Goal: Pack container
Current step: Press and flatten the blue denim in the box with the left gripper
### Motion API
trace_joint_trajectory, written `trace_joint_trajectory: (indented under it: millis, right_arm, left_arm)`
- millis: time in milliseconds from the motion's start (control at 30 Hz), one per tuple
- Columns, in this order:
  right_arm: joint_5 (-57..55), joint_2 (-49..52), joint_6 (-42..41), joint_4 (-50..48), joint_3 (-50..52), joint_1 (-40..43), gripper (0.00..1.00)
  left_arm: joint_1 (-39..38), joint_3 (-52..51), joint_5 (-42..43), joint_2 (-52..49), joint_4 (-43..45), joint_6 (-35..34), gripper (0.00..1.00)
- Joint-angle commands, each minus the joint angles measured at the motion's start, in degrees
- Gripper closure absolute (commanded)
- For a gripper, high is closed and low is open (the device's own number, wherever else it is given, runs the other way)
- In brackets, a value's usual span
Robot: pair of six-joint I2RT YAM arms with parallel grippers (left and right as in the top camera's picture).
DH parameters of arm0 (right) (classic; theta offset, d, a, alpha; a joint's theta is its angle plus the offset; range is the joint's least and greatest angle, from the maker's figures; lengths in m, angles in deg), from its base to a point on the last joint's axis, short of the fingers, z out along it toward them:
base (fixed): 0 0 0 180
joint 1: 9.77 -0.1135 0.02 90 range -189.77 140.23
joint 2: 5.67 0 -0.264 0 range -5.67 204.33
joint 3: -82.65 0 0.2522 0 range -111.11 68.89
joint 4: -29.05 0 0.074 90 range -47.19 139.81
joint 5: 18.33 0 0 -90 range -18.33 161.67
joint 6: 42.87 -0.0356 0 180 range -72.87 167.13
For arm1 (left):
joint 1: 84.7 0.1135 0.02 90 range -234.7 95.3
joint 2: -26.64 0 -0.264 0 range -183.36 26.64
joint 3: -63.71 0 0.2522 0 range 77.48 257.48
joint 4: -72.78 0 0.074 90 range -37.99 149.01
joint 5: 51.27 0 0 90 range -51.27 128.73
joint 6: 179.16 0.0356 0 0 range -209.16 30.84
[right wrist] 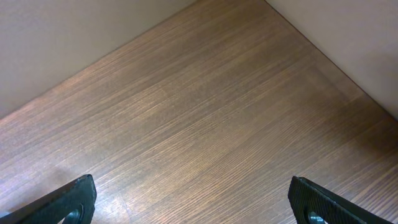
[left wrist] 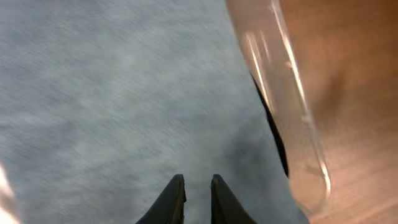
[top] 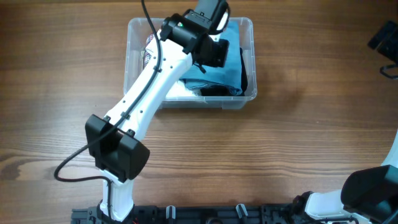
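The clear plastic container (top: 249, 31) stands at the back centre of the table. A folded blue garment (top: 229, 70) lies on top inside it, with a black garment edge (top: 244, 73) along the right wall and white fabric (top: 176, 91) at the front. My left gripper (top: 211, 53) is above the container over the blue garment. In the left wrist view its fingers (left wrist: 198, 182) are nearly together just above the blue cloth (left wrist: 124, 93), holding nothing, with the clear wall (left wrist: 292, 124) to the right. My right gripper (right wrist: 193, 199) is wide open and empty above bare wood.
My right gripper hovers at the table's far right edge. The right arm's base (top: 367, 196) is at the bottom right corner. A patterned item (top: 148, 50) shows at the container's left side.
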Motion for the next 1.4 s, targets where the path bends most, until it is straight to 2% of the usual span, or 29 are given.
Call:
trace_joint_trajectory:
  millis: [0,267,467,600,733,800,833,867,900,1000,1067,1267,1367]
  right_arm:
    - [0.9,0.7,1.0,0.0,0.2,-0.1,0.0]
    - [0.9,0.7,1.0,0.0,0.2,-0.1,0.0]
    - [0.9,0.7,1.0,0.0,0.2,-0.1,0.0]
    - [0.9,0.7,1.0,0.0,0.2,-0.1,0.0]
    - [0.9,0.7,1.0,0.0,0.2,-0.1,0.0]
    - [0.9,0.7,1.0,0.0,0.2,-0.1,0.0]
    - [0.9,0.7,1.0,0.1,0.2,-0.1,0.0]
    - [0.9,0.7,1.0,0.0,0.2,-0.1,0.0]
    - [0.9,0.7,1.0,0.0,0.2,-0.1,0.0]
    - [0.9,0.7,1.0,0.0,0.2,-0.1,0.0]
    - [0.9,0.7,1.0,0.0,0.2,-0.1,0.0]
    - [0.9,0.7,1.0,0.0,0.2,-0.1,0.0]
    - [0.9,0.7,1.0,0.1,0.2,-0.1,0.01]
  left_arm:
    - [-1.6,-0.3,2.0,-1.4,-0.1,-1.2,0.87]
    - [-3.7,-0.3,2.0,-9.6,1.7,-2.6,0.89]
    - [-3.9,-0.3,2.0,-16.0,2.1,-2.5,0.84]
    - [-3.8,-0.3,2.0,-15.1,2.4,-2.5,0.84]
    - [-2.4,-0.3,1.5,-10.0,2.5,-2.5,0.83]
    - [-1.4,-0.3,-0.3,-5.7,2.4,-2.5,0.8]
    - [-0.9,-0.3,-1.6,-3.3,2.2,-2.5,0.78]
    - [-0.3,-0.3,-2.6,-0.8,1.9,-2.4,0.71]
    - [0.2,-0.3,-3.5,2.3,1.5,-2.2,0.6]
    - [1.1,-0.3,-5.2,9.6,0.3,-2.1,0.17]
    - [1.3,-0.3,-6.0,13.9,-1.7,-2.1,0.0]
    - [1.3,-0.3,-6.1,24.1,-8.2,-2.0,0.0]
    - [1.5,-0.3,-7.0,27.6,-18.1,-2.2,0.0]
